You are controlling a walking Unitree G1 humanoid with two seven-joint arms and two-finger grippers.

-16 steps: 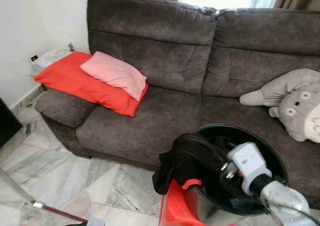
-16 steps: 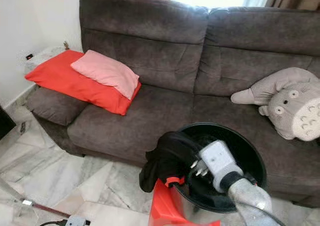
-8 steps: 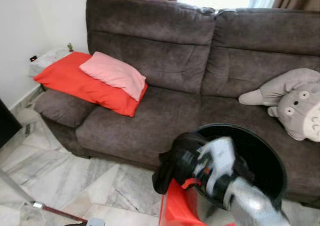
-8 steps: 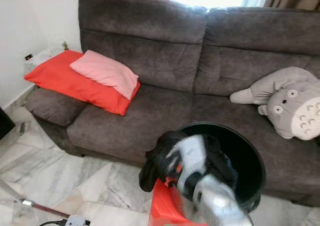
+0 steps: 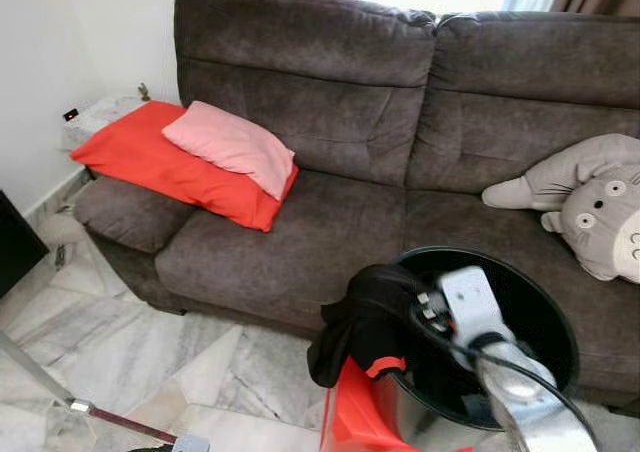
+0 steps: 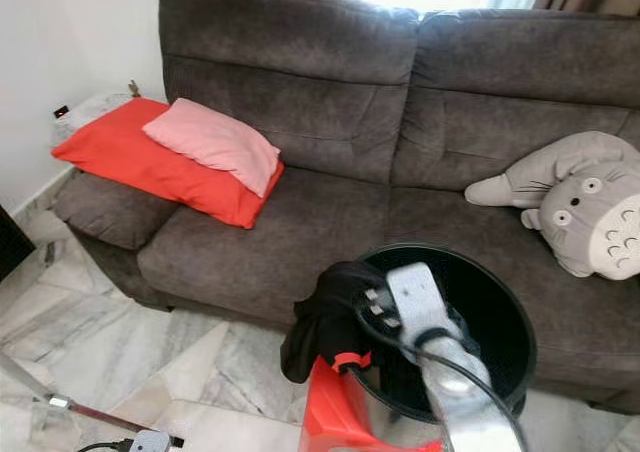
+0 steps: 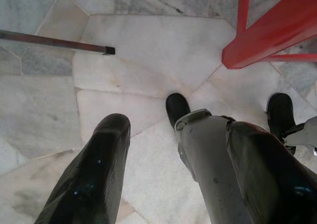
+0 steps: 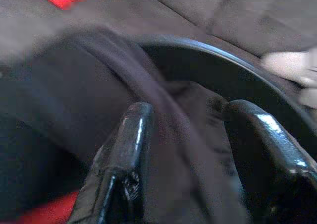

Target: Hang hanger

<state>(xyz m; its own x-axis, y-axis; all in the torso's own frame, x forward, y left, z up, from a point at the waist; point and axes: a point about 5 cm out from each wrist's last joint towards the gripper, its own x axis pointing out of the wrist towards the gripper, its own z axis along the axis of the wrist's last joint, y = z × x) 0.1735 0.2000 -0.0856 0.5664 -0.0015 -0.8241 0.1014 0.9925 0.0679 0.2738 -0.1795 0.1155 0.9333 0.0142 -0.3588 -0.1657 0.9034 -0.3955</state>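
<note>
A black garment (image 5: 365, 317) with a red trim hangs over the near-left rim of a round black basket (image 5: 545, 287) in front of the sofa. My right arm (image 5: 470, 307) reaches over the basket toward that garment. In the right wrist view my right gripper (image 8: 188, 130) is open, its fingers (image 8: 124, 149) spread just above the dark cloth (image 8: 74, 100) and the basket's rim (image 8: 233, 60). I cannot make out a hanger. My left gripper (image 7: 178, 127) hangs open over the marble floor beside my leg.
A red stool (image 5: 350, 417) stands under the garment. The brown sofa (image 5: 300, 232) carries a red cushion (image 5: 150, 162), a pink pillow (image 5: 230, 147) and a grey plush toy (image 5: 590, 212). A metal pole (image 5: 40, 382) lies low across the floor at left.
My right arm has swung over the basket; its wrist now sits a little further left and lower than a second ago, closer to the garment. The view has shifted slightly.
</note>
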